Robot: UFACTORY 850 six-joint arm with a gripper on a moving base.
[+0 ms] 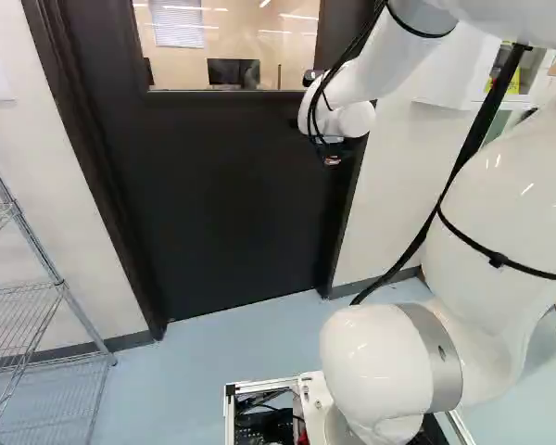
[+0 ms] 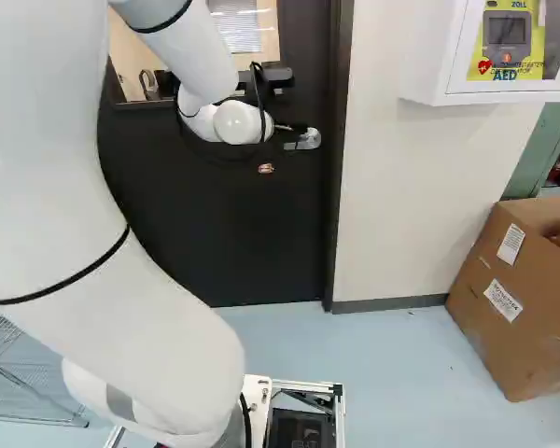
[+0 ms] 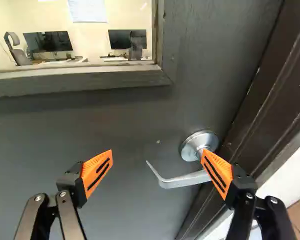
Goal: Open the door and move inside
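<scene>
"So, what did the left base view show?"

"A dark door (image 1: 232, 195) stood shut in its frame (image 1: 94, 176), with a window (image 1: 250, 46) in its upper part. The arm (image 1: 389, 65) reached across the door's edge on the side away from the wire shelf (image 1: 51, 289). That shelf stood on the blue floor (image 1: 195, 371), near the wall's foot."

"And the right base view?"

"There the end effector (image 2: 286, 128) was up at the silver handle (image 2: 308, 138), which sat near the door's edge, on the side of the white wall (image 2: 401, 187). A white cabinet (image 2: 448, 70) hung on that wall, and a cardboard box (image 2: 504, 299) stood on the floor near its foot."

"Right. Did the wrist view settle how the fingers stood?"

"It did. They were spread wide, one orange pad (image 3: 97, 172) on each, gripping nothing. The handle's round plate lay ahead of them, below the window's lower corner and just beside the door's edge. One pad overlapped the root of the lever (image 3: 182, 180), and the lever's bent free end pointed into the gap between the two fingers."

"Was that pad touching it?"

"I couldn't tell from there. The other finger was well apart from the lever. Through the window, two dark monitors (image 3: 48, 42) showed."
</scene>
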